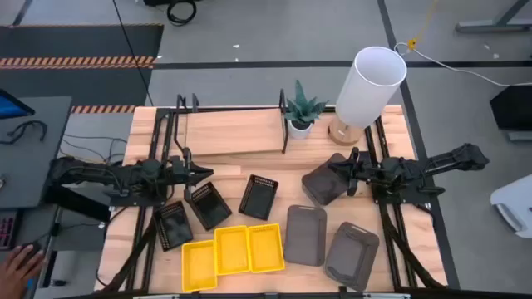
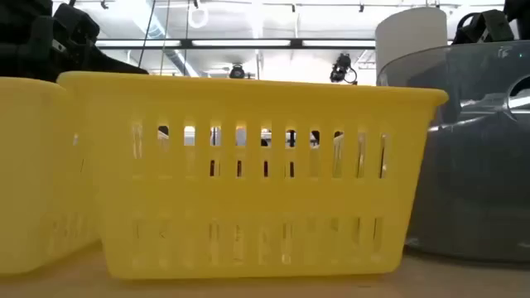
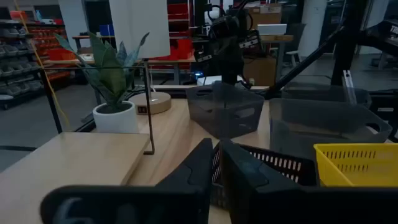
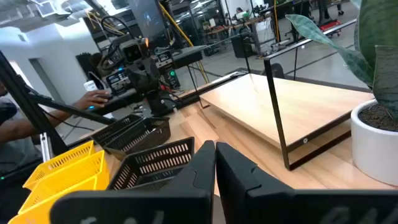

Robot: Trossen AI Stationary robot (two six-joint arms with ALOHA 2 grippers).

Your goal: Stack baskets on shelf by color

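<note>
"Grey basket (image 1: 320,184) or black basket (image 1: 208,205) first?" asks the technician.

"Either; the shelf (image 1: 233,133) is bare," answers the supervisor. "The right end effector (image 1: 339,170) hangs over the grey basket, just off the shelf's plant-pot (image 1: 300,126) end. The left end effector (image 1: 202,173) hangs near the shelf's opposite end, by the middle black basket. Both are clenched, with nothing visible between the fingers."

"So neither has a grasp?"

"Probably not. Each should release, straddle one basket wall and clench on the rim. The perforated walls likely flex, so a pinch mid-wall is advised."

"And placement?"

"All nine baskets lie on the worktop (image 1: 283,178) in front of the shelf, the yellow baskets (image 1: 232,249) farthest from it. One footprint per colour should be reserved along the shelf, clear of the upright rails, and each basket lowered level so that it nests."
</note>
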